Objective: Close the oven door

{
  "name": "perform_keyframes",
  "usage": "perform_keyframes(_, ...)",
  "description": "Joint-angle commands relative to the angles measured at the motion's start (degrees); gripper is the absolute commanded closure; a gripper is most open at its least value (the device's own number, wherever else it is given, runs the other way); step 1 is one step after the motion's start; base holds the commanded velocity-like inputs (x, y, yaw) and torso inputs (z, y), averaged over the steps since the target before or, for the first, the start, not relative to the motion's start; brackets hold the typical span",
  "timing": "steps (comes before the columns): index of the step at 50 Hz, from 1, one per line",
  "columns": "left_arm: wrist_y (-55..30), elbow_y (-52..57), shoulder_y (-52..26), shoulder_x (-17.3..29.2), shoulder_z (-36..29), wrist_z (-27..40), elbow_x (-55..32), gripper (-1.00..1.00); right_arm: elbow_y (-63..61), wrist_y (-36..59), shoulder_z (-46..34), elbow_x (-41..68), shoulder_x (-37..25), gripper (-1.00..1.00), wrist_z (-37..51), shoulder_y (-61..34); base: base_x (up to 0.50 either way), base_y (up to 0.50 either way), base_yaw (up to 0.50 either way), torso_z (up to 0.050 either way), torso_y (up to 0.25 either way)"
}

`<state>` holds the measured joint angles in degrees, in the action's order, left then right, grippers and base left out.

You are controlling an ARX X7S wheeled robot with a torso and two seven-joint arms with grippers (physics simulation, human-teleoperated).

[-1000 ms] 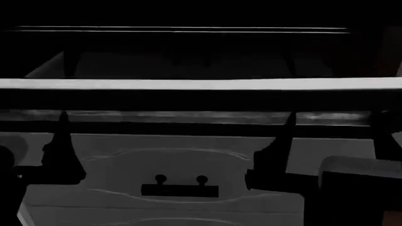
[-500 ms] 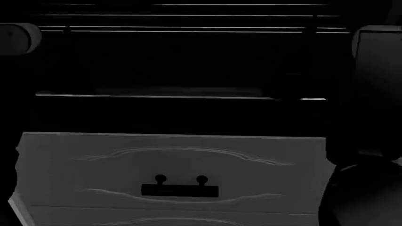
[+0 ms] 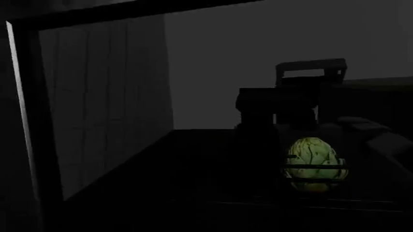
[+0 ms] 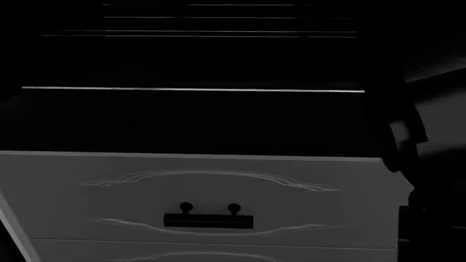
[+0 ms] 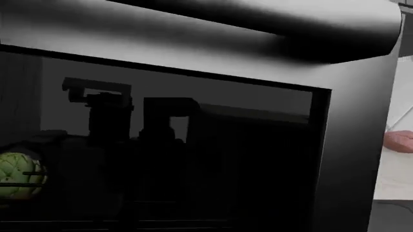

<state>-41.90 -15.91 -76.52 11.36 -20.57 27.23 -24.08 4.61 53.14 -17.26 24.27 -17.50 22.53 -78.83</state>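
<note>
In the head view the oven door (image 4: 189, 120) is a wide black panel standing above the drawer, with a thin silver line (image 4: 189, 89) along its top. Both wrist cameras sit close to its glass. The left wrist view shows the glass window (image 3: 103, 106) and black frame (image 3: 26, 121). The right wrist view shows the silver bar handle (image 5: 193, 29) above the glass (image 5: 258, 159). Dark gripper-shaped silhouettes (image 3: 290, 101) (image 5: 110, 116) show in the glass. The fingers themselves are lost in blackness, so I cannot tell their state.
A round green vegetable (image 3: 313, 164) (image 5: 19, 176) shows in the glass. Below the door is a grey moulded drawer front (image 4: 204, 180) with a short black handle (image 4: 208, 220). A dark arm shape (image 4: 407, 142) stands at the head view's right edge.
The door has swung up from lying open with its bright edge strip across the view. Its silver line has risen. The arm shapes under it have left the middle of the view.
</note>
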Motion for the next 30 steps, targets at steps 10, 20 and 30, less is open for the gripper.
perform_keyframes(10,20.3,-52.1,-25.8,-9.7,-4.0,-10.7,6.6,-1.0,68.7,-27.9,-8.7,-10.4,13.6,-1.0,-9.7,-29.2,0.02,0.0,0.0,0.003,0.0)
perform_keyframes(20,14.7,-59.1,-27.7,-11.3,-2.8,-10.5,11.0,-1.0,70.4,-16.5,-5.6,-14.5,14.7,-1.0,-10.6,-31.2,0.05,0.0,0.0,0.005,-0.015)
perform_keyframes(30,9.0,-59.1,-30.6,-11.2,-2.5,-11.5,11.7,-1.0,70.4,-13.3,0.6,-20.0,15.8,-1.0,-10.2,-31.2,0.05,0.0,0.0,0.004,-0.014)
